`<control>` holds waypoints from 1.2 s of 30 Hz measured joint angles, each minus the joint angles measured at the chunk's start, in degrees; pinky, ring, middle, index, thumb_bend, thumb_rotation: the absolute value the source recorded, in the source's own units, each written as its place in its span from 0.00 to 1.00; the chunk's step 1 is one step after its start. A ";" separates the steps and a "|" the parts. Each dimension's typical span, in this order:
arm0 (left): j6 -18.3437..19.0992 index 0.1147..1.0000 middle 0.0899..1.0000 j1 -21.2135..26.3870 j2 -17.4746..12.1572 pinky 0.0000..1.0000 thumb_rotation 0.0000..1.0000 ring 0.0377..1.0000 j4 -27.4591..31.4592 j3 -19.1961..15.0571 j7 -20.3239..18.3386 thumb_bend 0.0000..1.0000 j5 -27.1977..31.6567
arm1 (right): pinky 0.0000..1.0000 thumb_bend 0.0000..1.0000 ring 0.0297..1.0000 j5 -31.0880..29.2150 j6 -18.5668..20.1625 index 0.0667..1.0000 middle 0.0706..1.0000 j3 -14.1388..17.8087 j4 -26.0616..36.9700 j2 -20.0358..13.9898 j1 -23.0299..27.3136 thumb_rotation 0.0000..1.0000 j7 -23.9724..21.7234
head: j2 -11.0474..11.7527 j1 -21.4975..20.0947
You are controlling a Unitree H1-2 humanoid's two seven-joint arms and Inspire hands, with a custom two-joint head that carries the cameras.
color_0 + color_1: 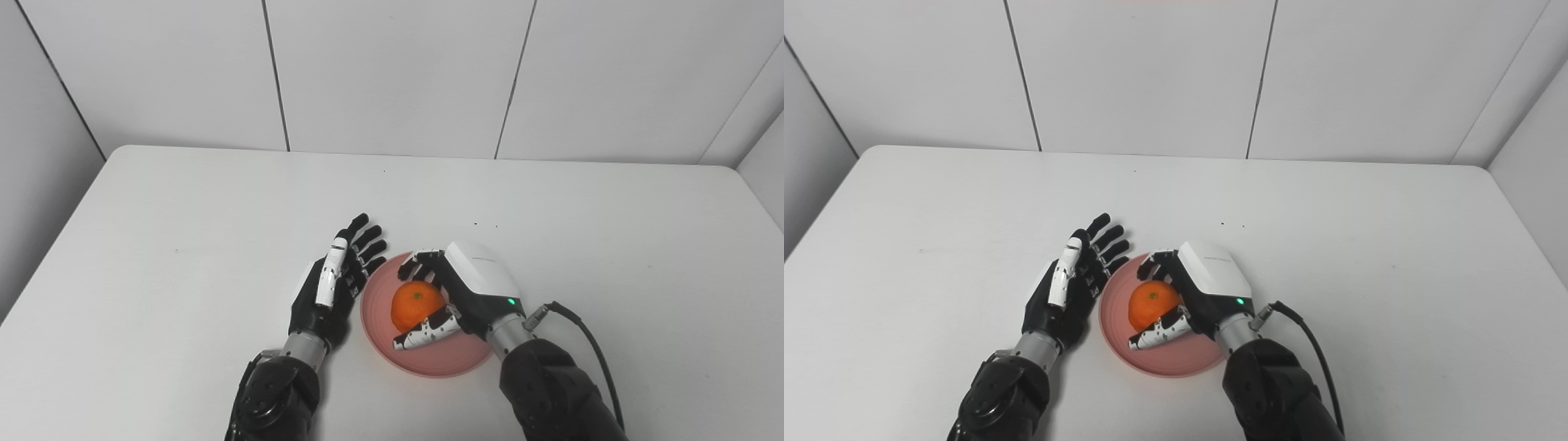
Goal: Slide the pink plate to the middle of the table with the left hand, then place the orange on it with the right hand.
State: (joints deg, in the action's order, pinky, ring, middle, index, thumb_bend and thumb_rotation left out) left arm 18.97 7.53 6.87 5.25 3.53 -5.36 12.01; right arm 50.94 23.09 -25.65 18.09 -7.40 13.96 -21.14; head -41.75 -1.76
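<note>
The pink plate (429, 358) lay near the front middle of the white bench (184, 202), and serves as the reference point here. The right hand (456, 294) was over the plate's right half, thumb and fingers curled around the orange (415, 306), which sat inside the rim; whether the fruit rested on the plate could not be confirmed. The left hand (334, 282) stood edge-on just beside the plate's left rim, fingers spread straight, holding nothing. Beyond the plate the bench ran back to a panelled wall (392, 73). Judgement: release should come only once the orange bears on the plate, fingers opening slowly so it does not roll.
</note>
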 measured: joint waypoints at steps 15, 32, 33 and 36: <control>0.05 0.89 0.90 -0.01 -0.03 0.89 1.00 0.89 0.06 -0.38 -0.04 0.38 0.16 | 0.63 1.00 0.73 1.90 0.85 0.79 0.78 6.32 8.94 -0.28 0.61 0.54 -6.96 | 0.35 -0.88; 0.06 0.89 0.90 -0.08 -0.13 0.89 1.00 0.89 0.14 -0.82 -0.28 0.38 0.27 | 0.70 0.92 0.78 -3.83 -0.28 0.84 0.81 15.81 9.01 2.36 -1.80 0.78 4.98 | 1.40 -2.98; 0.06 0.89 0.90 -0.08 -0.15 0.89 1.00 0.89 0.14 -0.88 -0.29 0.38 0.27 | 0.71 0.90 0.79 -4.86 -0.31 0.84 0.81 17.04 9.01 3.00 -2.37 0.83 6.21 | 1.41 -2.99; 0.06 0.89 0.90 -0.13 -0.22 0.89 1.00 0.89 0.21 -1.10 -0.31 0.38 0.29 | 0.76 0.79 0.82 -8.61 -0.36 0.87 0.85 19.83 9.00 4.36 -4.45 0.97 9.08 | 1.76 -3.43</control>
State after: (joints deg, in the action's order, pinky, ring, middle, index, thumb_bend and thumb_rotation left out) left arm 19.03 7.39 6.65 5.46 2.42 -5.67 12.31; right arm 42.33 22.73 -5.82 27.08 -3.04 9.52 -12.06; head -39.99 -5.18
